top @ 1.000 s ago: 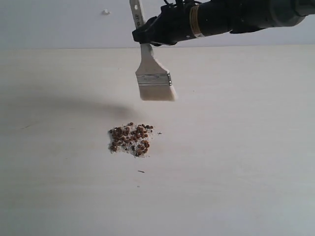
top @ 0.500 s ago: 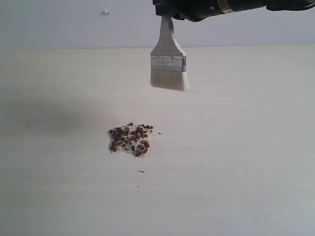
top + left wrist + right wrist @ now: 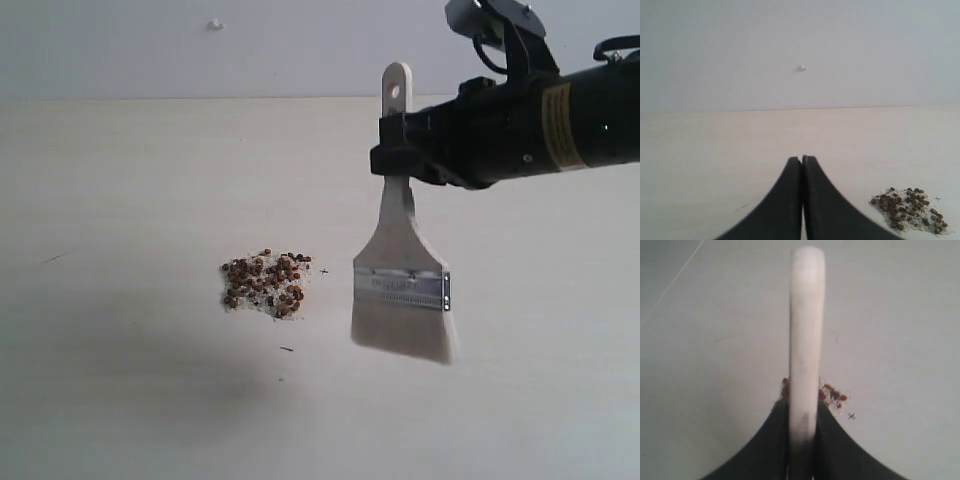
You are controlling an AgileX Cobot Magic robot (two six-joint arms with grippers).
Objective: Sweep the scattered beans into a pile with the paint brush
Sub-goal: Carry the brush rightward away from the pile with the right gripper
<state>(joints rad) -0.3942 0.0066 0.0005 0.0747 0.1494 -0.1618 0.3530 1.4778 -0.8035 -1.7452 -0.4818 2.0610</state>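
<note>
The beans lie in one compact pile (image 3: 265, 284) of reddish-brown grains and pale grit on the light table; the left wrist view shows the pile (image 3: 908, 210) too, and the right wrist view shows part of the pile (image 3: 832, 394) behind the handle. The paint brush (image 3: 402, 298) hangs upright to the right of the pile, bristles down and well above the table. My right gripper (image 3: 398, 158) is shut on the whitish handle (image 3: 805, 340) of the brush. My left gripper (image 3: 802, 160) is shut with nothing in it and is out of the exterior view.
A light wooden table (image 3: 130, 180) runs back to a pale wall. A small white speck (image 3: 214, 24) sits on the wall. A tiny dark sliver (image 3: 287, 349) lies in front of the pile, and a small dark mark (image 3: 323, 271) lies at its right.
The right arm has carried the brush from above and behind the pile forward and to the right, keeping it at about the same height. The pile has not changed.
</note>
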